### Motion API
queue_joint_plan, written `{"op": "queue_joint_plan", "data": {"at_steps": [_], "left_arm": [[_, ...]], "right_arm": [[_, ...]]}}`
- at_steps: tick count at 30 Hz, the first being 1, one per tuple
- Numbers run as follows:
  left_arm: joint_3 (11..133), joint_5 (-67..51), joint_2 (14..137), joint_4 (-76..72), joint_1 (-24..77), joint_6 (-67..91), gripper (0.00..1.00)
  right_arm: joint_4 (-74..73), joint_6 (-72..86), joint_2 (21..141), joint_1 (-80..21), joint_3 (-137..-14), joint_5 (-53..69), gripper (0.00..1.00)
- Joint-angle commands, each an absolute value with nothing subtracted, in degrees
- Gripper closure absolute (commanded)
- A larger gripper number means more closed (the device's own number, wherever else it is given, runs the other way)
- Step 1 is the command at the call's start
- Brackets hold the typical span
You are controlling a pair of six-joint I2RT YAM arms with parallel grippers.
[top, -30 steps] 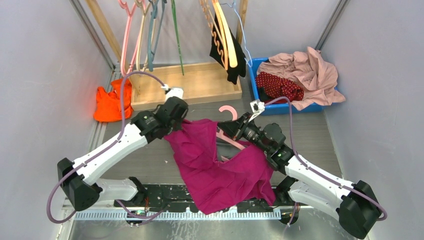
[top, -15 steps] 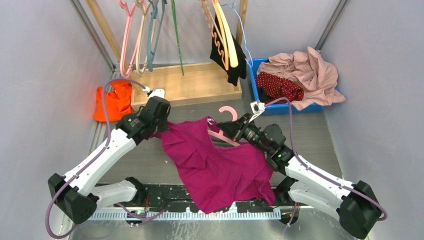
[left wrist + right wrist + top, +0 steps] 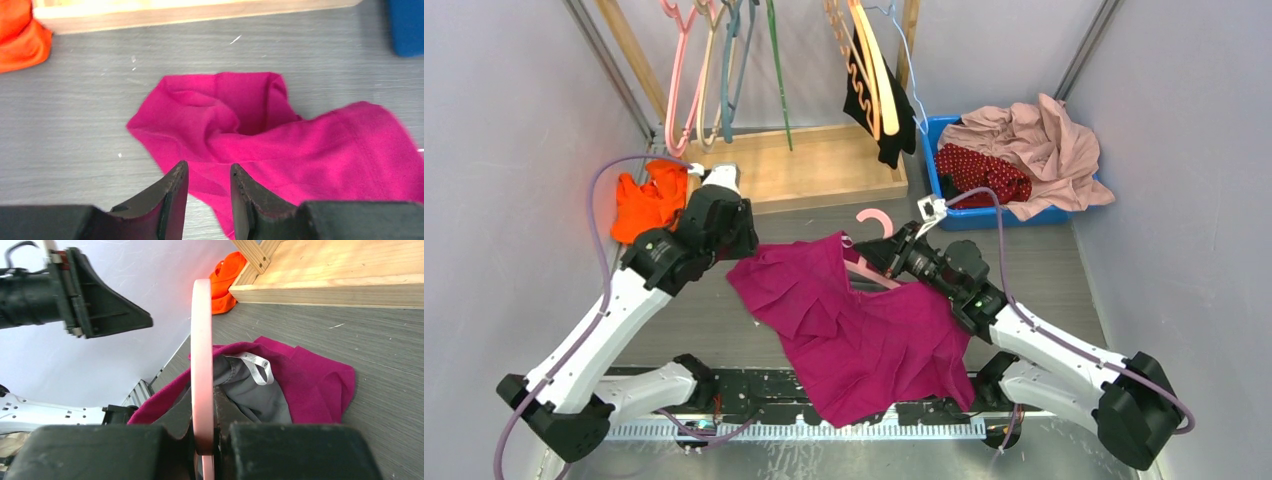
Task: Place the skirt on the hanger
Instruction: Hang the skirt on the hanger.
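Pulling back toward the far left, the left gripper [image 3: 207, 172] is hovering released over the far left corner of the magenta garment [image 3: 854, 325].
Dotted red skirt [image 3: 982, 172] is lying in the blue bin [image 3: 984, 219] at the far right, partly under a pale pink garment [image 3: 1044, 140]; right gripper [image 3: 203, 415] is clenching the pink hanger [image 3: 201, 340], which is poking out of the magenta garment on the table [image 3: 1064, 270].
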State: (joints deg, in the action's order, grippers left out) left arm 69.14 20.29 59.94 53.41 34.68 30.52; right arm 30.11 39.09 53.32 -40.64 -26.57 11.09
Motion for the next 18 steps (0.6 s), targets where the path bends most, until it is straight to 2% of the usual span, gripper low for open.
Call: {"op": "queue_joint_plan", "data": {"at_steps": [1,11,18], "left_arm": [[74.8,15.7,58.0,54.5,40.0,32.6,0.63],[77.6,20.4,61.7,50.1,63.9,38.5,0.65],[77.2,22.2,59.5,49.1,67.3,38.5,0.66]], "right_arm": [[33.7,40.1,55.8,-40.4,-34.2,10.3,0.99],[30.7,43.2,67.0,-40.5,-45.9,8.9,0.99],[29.3,44.1,69.1,-40.5,-50.8,8.9,0.99]]}}
